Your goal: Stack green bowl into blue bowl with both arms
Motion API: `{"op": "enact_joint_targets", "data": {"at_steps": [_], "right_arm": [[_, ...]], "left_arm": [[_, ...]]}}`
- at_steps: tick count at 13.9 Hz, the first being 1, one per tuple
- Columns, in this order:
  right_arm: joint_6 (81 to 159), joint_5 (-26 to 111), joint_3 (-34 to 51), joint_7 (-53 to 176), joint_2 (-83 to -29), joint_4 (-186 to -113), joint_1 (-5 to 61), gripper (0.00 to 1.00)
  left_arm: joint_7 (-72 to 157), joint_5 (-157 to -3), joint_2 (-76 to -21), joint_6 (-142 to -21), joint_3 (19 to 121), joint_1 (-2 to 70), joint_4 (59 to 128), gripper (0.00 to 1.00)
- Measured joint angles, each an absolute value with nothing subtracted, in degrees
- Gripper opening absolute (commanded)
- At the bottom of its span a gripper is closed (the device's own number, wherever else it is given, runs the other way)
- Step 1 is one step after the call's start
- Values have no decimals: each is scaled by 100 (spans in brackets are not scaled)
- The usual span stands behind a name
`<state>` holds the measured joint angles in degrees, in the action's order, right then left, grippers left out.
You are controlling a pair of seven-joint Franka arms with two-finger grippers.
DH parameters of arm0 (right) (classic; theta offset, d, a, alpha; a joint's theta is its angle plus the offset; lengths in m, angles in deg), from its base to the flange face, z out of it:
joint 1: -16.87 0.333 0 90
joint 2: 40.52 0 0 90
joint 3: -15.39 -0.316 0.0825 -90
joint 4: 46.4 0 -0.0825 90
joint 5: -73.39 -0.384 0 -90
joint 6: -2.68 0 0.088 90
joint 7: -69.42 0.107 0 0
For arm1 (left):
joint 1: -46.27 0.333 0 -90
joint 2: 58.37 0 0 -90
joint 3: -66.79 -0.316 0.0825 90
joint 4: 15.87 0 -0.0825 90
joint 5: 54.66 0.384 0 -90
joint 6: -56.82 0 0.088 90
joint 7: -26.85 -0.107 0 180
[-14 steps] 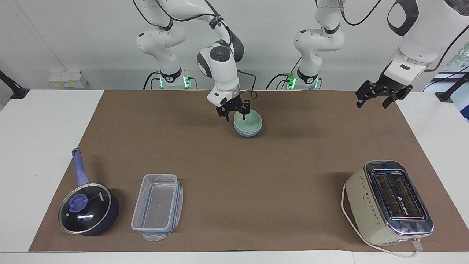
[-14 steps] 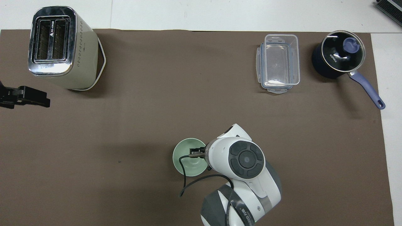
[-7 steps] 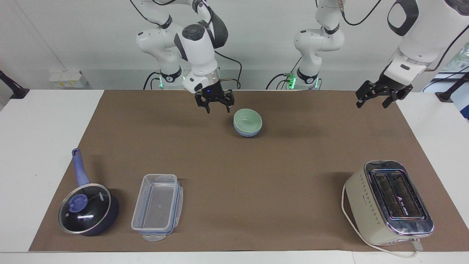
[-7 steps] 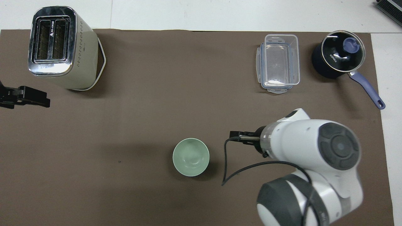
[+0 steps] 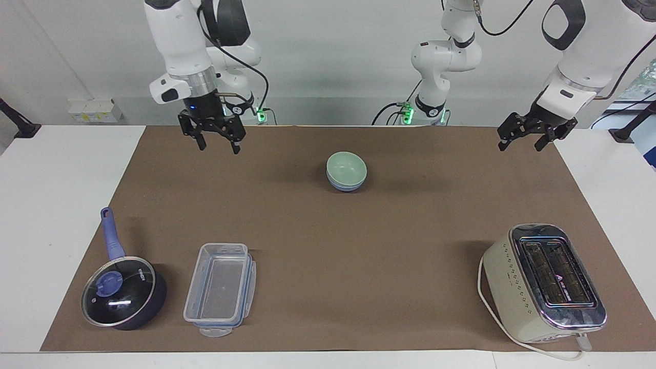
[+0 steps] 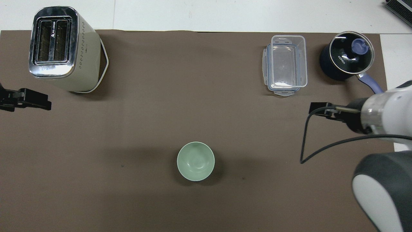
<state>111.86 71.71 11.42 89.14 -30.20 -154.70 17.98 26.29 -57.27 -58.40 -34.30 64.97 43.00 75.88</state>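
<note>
In the facing view we are seeing the green bowl sitting inside the blue bowl, only the blue one's lower wall showing beneath the green rim. The pair is resting on the bench about midway between the two arms' ends, nearer to the robots than the toaster, the clear plastic container and the lidded saucepan. The stack is looking level and settled, so we are judging the nesting done. The right gripper is hanging raised over the bench toward the right arm's end, well apart from the bowls, its fingers spread and holding nothing; we are reading that as a release posture, clear of the stack. The left gripper is waiting over the bench edge at the left arm's end, fingers likewise spread and empty.

In the overhead view we are seeing only the green bowl; the blue bowl is hidden beneath it, which fits a snug nesting. The right gripper is showing with much of its arm near the saucepan handle, and the left gripper is sitting beside the toaster.
</note>
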Motion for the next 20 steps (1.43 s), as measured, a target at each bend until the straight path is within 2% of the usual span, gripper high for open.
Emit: {"op": "enact_joint_targets", "data": {"at_steps": [2,8,12,20], "right_arm": [[10821,7186,1143,8755,-3221,-14874,1546,100],[9337,7586,1104,8722,-3951,-13259,1507,100],[9251,7596,1104,8671,-4118,-13065,1507,100],[9134,7526,1077,8665,-4099,-13241,1514,100]], "left_arm": [[2629,-5727,-5840,-3430,6497,4300,7588,100],[2629,-5727,-5840,-3430,6497,4300,7588,100],[2629,-5727,-5840,-3430,6497,4300,7588,100],[2629,-5727,-5840,-3429,6497,4300,7588,100]]}}
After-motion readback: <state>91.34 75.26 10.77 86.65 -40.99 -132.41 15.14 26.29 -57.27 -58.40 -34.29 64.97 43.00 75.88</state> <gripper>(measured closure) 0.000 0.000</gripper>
